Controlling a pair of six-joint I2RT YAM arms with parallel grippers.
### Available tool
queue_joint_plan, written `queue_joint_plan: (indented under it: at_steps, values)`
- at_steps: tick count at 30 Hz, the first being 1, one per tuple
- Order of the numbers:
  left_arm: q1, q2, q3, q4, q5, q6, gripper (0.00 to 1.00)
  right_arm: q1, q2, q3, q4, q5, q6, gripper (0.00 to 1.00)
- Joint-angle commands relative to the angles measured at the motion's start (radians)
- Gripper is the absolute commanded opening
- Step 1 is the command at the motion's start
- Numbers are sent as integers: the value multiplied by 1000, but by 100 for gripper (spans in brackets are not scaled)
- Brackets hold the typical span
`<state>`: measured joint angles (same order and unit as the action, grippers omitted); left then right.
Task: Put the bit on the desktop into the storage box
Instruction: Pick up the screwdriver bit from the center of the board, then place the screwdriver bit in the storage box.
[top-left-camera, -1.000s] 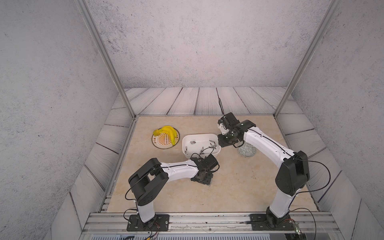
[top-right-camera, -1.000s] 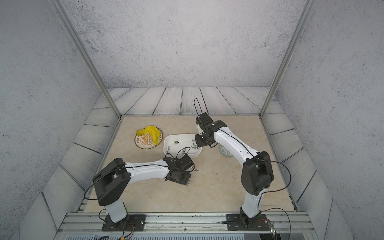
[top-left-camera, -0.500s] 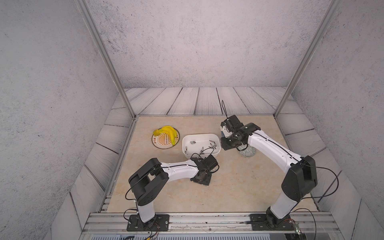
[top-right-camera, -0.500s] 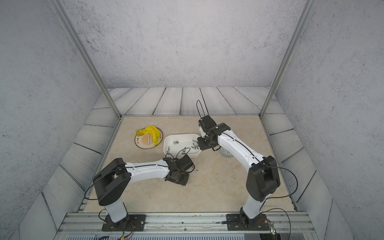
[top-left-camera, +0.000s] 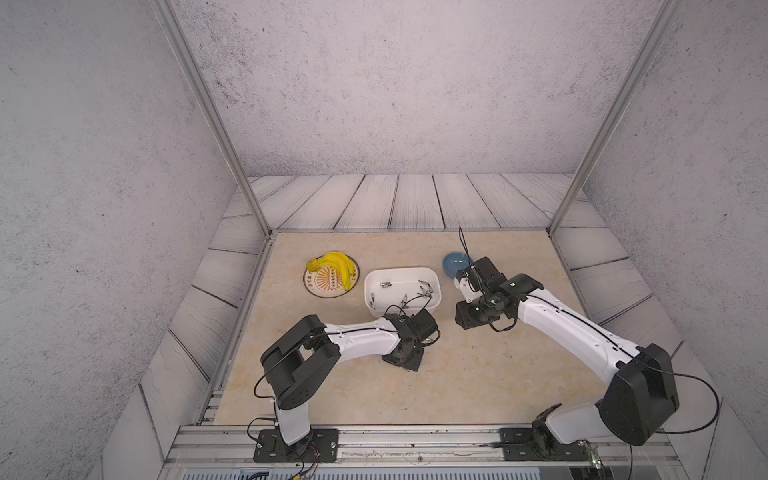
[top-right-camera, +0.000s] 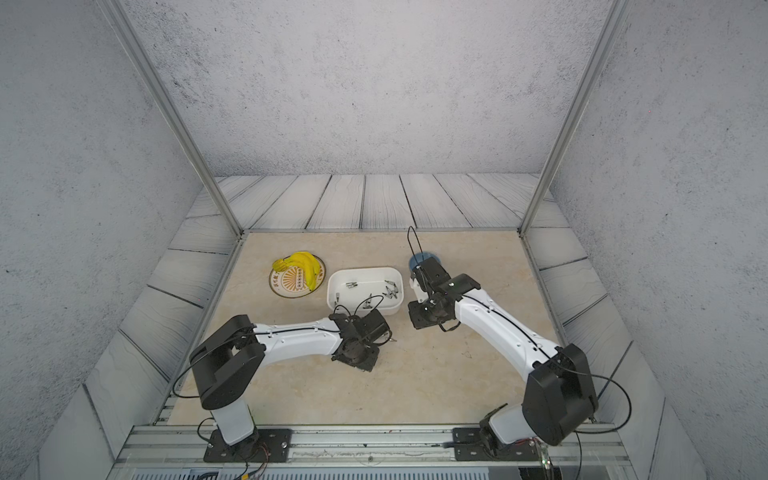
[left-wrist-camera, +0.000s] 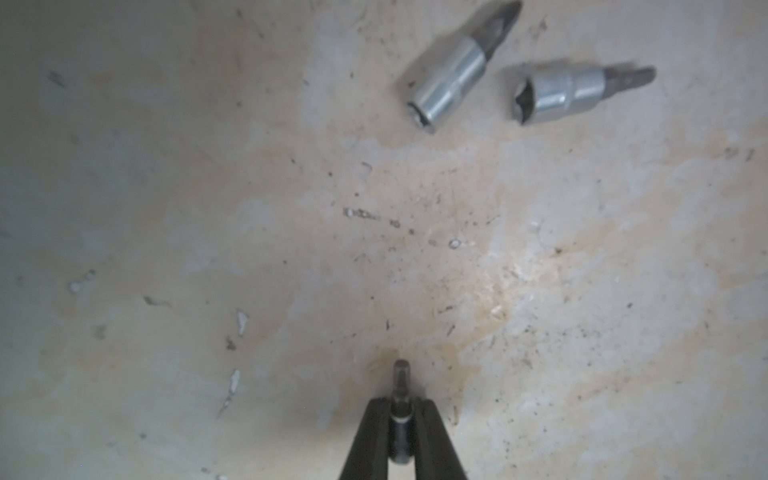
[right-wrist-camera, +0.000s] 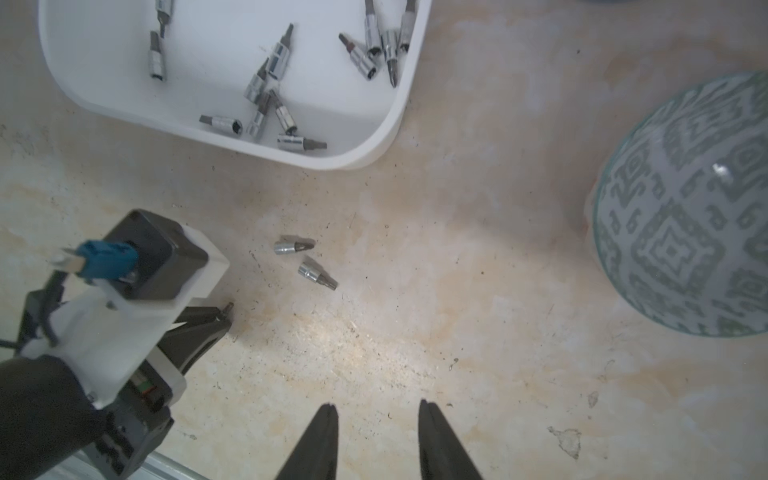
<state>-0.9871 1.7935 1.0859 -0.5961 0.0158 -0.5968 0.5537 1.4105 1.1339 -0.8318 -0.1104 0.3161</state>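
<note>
1. Nearest, the left arm (top-left-camera: 361, 338) stretches low from its base at the near rail toward the middle, forearm almost level and wrist bent down. The left hand (left-wrist-camera: 401, 409) is clamped tight on a small dark steel bit (left-wrist-camera: 401, 380). The bit's tip pokes past the fingertips, at or just over the beige marble-patterned surface (left-wrist-camera: 208, 208).
2. Two loose silver socket bits lie on their sides on the surface, one (right-wrist-camera: 293, 246) just beside the other (right-wrist-camera: 316, 274), between the held bit and the box. Nothing covers them.
3. The right arm (top-left-camera: 569, 324) reaches from the near right base leftward and farther in. The right hand (right-wrist-camera: 378, 415) points down, its fingers partly spread and holding nothing.
4. The white shallow rounded plastic storage box (top-left-camera: 368, 291) sits mid-surface with many silver bits (right-wrist-camera: 278, 54) inside.
5. A grey-patterned round bowl (right-wrist-camera: 681, 232) stands right of the box, hidden under the right arm in both top views.
6. Left of the box, a round patterned plate (top-left-camera: 320, 291) carries yellow bananas (top-left-camera: 336, 264). Farthest, a small blue round bowl (top-left-camera: 453, 262) sits behind the right wrist.
</note>
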Motion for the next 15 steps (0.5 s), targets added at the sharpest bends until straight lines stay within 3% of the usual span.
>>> queue_joint_plan:
  at_steps: [1, 8, 15]
  values:
    - [39, -57, 42, -84, 52, 48, 0, 5, -57, -67, 44, -24, 36, 38]
    - [211, -122, 299, -286, 57, 219, 0, 5, -44, -136, 82, -33, 59, 38]
    - [332, -37, 551, -384, 46, 347, 0, 39, -37, -150, 118, -45, 60, 38]
